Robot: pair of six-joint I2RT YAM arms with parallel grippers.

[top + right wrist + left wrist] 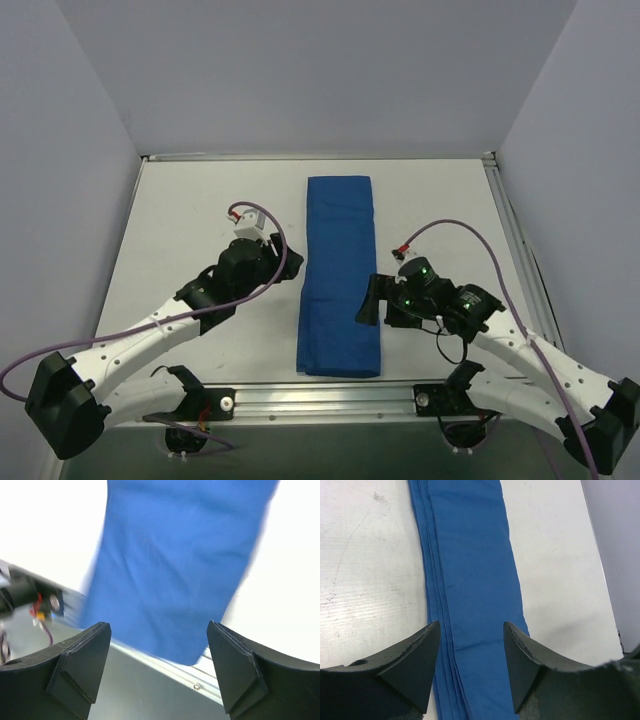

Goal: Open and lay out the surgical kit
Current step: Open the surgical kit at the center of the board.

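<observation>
The royal-blue cloth wrap (340, 275), folded into a long strip, is laid on the table (180, 220) between the arms, while the left gripper (472, 630) and right gripper (159, 630) are held wide and empty, presumably to take a fold.

Blurred: royal-blue cloth wrap (175, 570) in the right wrist view, borders soft; red-wired fitting (42, 607) by the table's edge rail (150, 680), type unreadable. Cropped: the wrap's upper end in the right wrist view, both its ends in the left wrist view; right arm (540, 365) elbow at the top view's right edge; dark shape (632, 655) at the left wrist view's right margin, unidentifiable. Hidden: wrap's near stretch behind the left gripper (471, 625) fingers (415, 665); interior of its folds; left gripper fingers in the top view, merged into the dark wrist mass.
</observation>
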